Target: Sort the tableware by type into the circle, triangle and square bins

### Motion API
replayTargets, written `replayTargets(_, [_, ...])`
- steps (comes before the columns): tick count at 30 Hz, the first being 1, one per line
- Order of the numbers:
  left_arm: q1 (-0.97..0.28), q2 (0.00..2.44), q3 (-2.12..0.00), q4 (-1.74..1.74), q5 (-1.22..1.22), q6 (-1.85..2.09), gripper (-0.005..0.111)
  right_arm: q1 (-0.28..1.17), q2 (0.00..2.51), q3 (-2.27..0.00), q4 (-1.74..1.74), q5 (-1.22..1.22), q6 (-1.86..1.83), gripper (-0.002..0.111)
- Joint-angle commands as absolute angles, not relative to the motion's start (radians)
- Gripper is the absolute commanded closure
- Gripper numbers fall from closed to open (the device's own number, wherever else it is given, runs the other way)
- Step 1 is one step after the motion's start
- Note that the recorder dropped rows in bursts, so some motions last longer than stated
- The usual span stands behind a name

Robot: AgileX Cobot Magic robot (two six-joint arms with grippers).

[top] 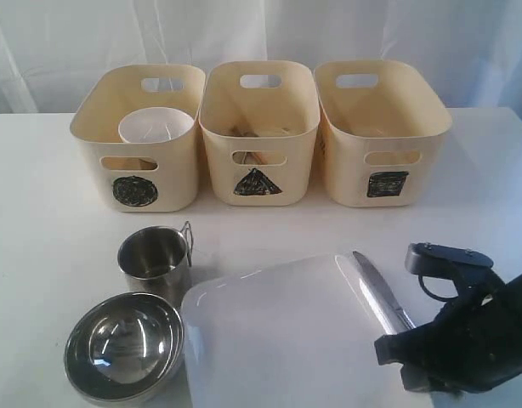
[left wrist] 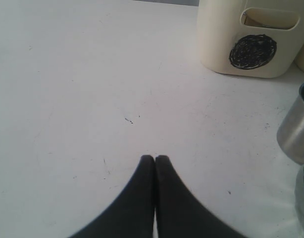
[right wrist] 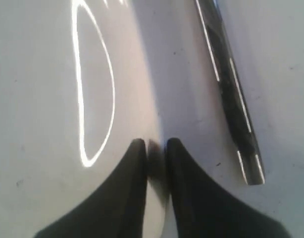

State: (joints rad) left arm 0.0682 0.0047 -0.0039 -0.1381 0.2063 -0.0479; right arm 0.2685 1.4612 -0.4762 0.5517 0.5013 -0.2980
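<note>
A large white square plate (top: 278, 331) lies flat at the table's front, and a steel knife (top: 382, 293) lies along its right edge. My right gripper (right wrist: 155, 144) is low at that edge with its jaws a little apart, one finger over the plate (right wrist: 53, 99) and the other over the table beside the knife (right wrist: 231, 84). To the left stand a steel mug (top: 155, 255) and a steel bowl (top: 125, 344). A small white bowl (top: 155, 126) sits in the circle bin (top: 91, 119). My left gripper (left wrist: 155, 157) is shut and empty over bare table.
Three cream bins stand in a row at the back: the circle one, the triangle bin (top: 218, 161) and the square bin (top: 346, 170). Brownish pieces show inside the triangle bin. The right arm (top: 473, 331) fills the front right corner.
</note>
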Motion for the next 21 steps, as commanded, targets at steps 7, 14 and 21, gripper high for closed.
replayTargets(7, [0.067, 0.0, 0.0, -0.141, 0.203, -0.047, 0.107, 0.268, 1.478, -0.481, 0.499, 0.522, -0.309, 0.075])
replayTargets(14, [0.067, 0.0, 0.0, -0.141, 0.203, -0.047, 0.107, 0.268, 1.47, -0.596, 0.493, 0.524, -0.309, 0.075])
replayTargets(21, [0.067, 0.0, 0.0, -0.141, 0.203, -0.047, 0.107, 0.266, 1.561, -0.76, 0.391, 0.647, -0.326, 0.07])
